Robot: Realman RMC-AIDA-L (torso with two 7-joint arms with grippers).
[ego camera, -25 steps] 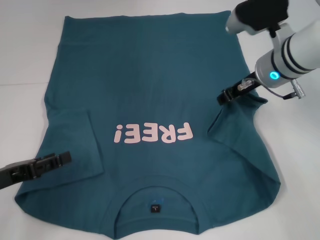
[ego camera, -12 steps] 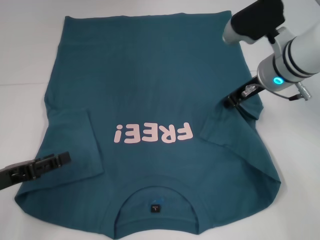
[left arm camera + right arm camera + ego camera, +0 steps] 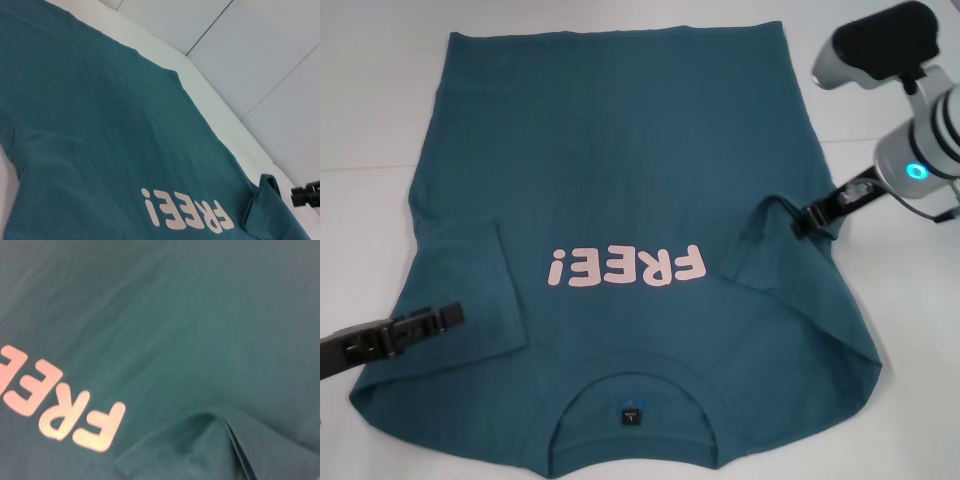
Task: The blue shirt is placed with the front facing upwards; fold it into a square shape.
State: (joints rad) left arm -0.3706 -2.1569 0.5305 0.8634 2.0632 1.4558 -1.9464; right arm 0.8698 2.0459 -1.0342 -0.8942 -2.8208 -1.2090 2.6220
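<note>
Blue shirt [image 3: 620, 180] collar edge cut off; label [image 3: 629, 415] text unreadable.

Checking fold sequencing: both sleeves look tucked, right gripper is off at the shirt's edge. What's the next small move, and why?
Probably bring the right gripper down along the shirt's right edge toward the shoulder, ready to fold that side inward. The dark teal-blue cotton T-shirt lies flat, "FREE!" up, with both sleeves folded onto the body, but its sides are not folded. The left gripper sits low over the left sleeve.
</note>
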